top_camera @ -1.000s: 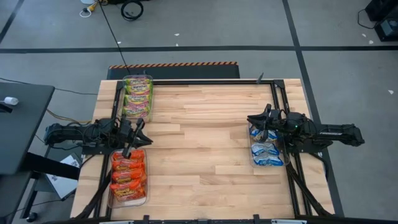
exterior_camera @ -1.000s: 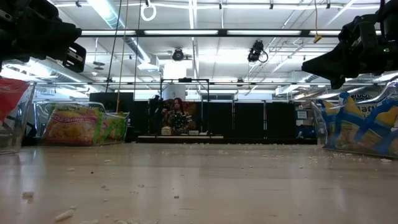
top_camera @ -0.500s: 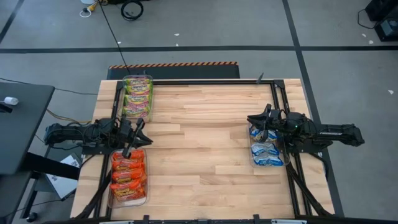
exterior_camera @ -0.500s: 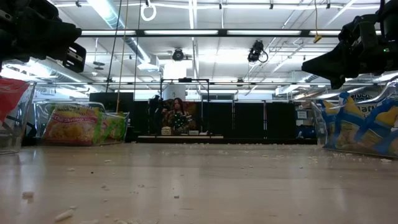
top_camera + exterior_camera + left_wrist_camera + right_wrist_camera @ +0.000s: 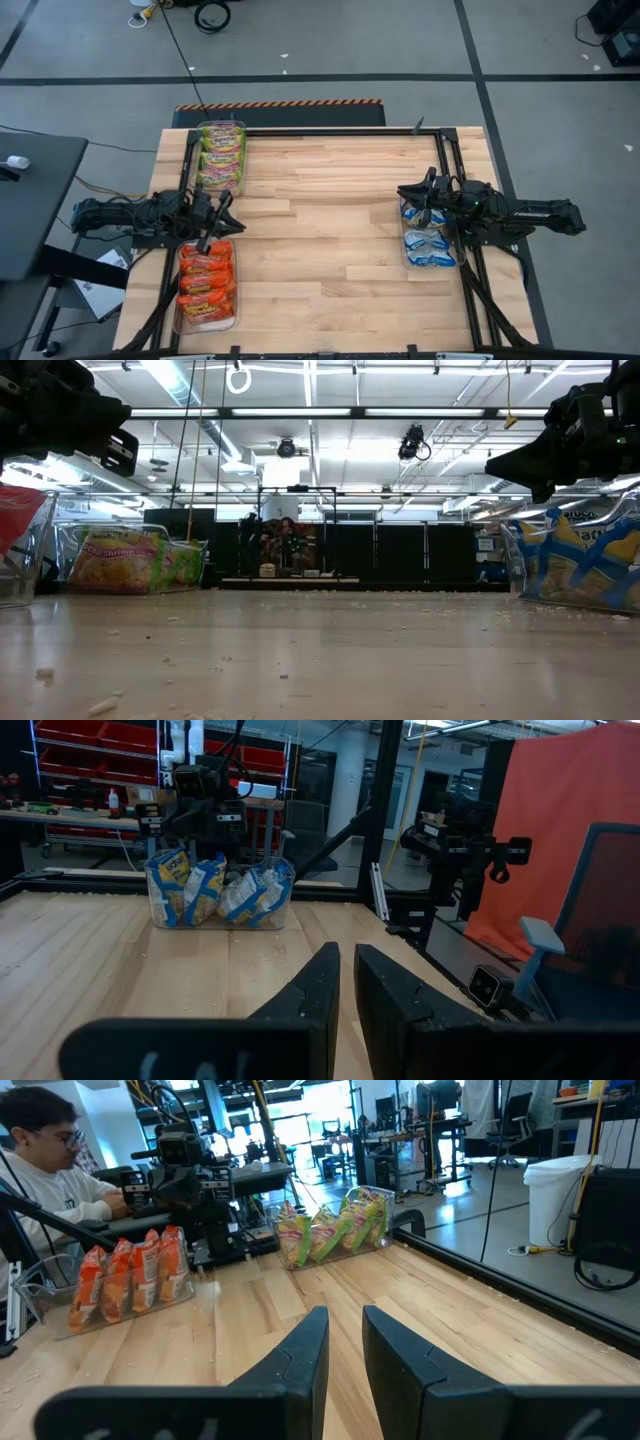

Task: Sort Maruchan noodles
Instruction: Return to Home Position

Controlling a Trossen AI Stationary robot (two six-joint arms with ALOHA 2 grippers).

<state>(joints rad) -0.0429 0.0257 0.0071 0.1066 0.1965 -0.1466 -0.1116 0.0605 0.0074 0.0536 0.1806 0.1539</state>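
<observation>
The Maruchan noodles stand sorted in three clear bins. Orange-red packets (image 5: 206,283) fill the bin at the near left, green-pink-yellow packets (image 5: 221,155) the bin at the far left, and blue-white packets (image 5: 428,238) the bin at the right. My left gripper (image 5: 226,200) hovers shut over the far end of the orange bin, pointing toward the table's middle. My right gripper (image 5: 404,191) hovers slightly open over the far end of the blue bin, pointing left. Neither holds anything. The left wrist view shows the blue packets (image 5: 220,892) across the table; the right wrist view shows the orange packets (image 5: 125,1275) and the green ones (image 5: 335,1225).
Bare wooden tabletop (image 5: 330,230) lies between the two arms, dotted with small crumbs (image 5: 100,705). Black rails (image 5: 450,160) run along the left and right sides. A person (image 5: 40,1150) sits beyond the table's left side, behind the left arm (image 5: 200,1180).
</observation>
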